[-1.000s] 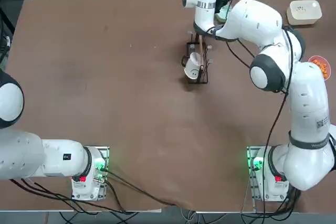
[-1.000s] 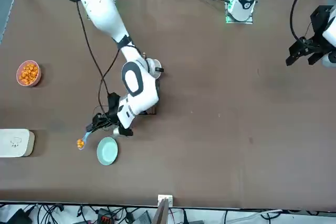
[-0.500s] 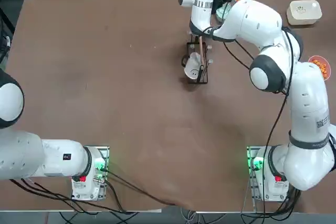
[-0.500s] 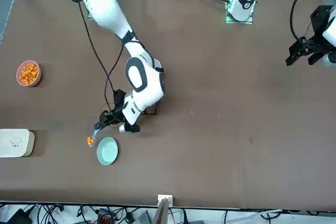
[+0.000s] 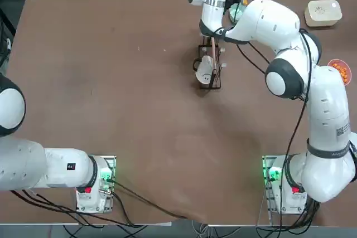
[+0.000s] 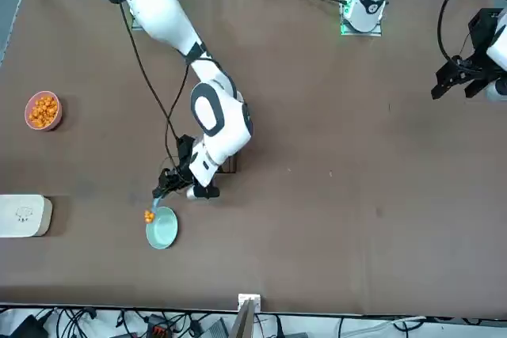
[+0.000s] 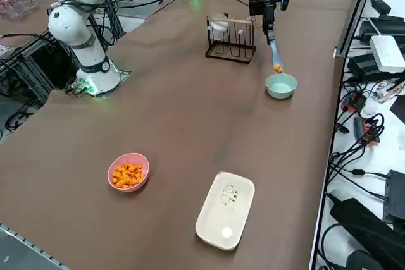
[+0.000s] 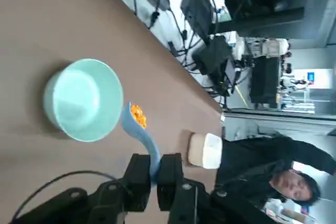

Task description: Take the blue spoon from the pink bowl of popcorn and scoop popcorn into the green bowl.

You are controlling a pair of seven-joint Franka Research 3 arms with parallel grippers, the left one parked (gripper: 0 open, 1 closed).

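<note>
Right gripper [image 8: 154,170] clenches the smooth, curved spoon [image 8: 143,135] beside the round bowl [image 8: 84,100]; wire rack [image 7: 230,40] stands near.

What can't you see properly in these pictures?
- The end of the blue spoon's handle: the right pincer covers it in the wrist view.
- The popcorn pieces on the spoon: too bunched up to count, even in the wrist view.
- The pink bowl's left edge in the top view: the white arm is close below, but its underside is hidden everywhere.

Rack [image 7: 231,41] w/ mug [image 5: 204,69] (white), cream box [image 7: 225,210]
</note>
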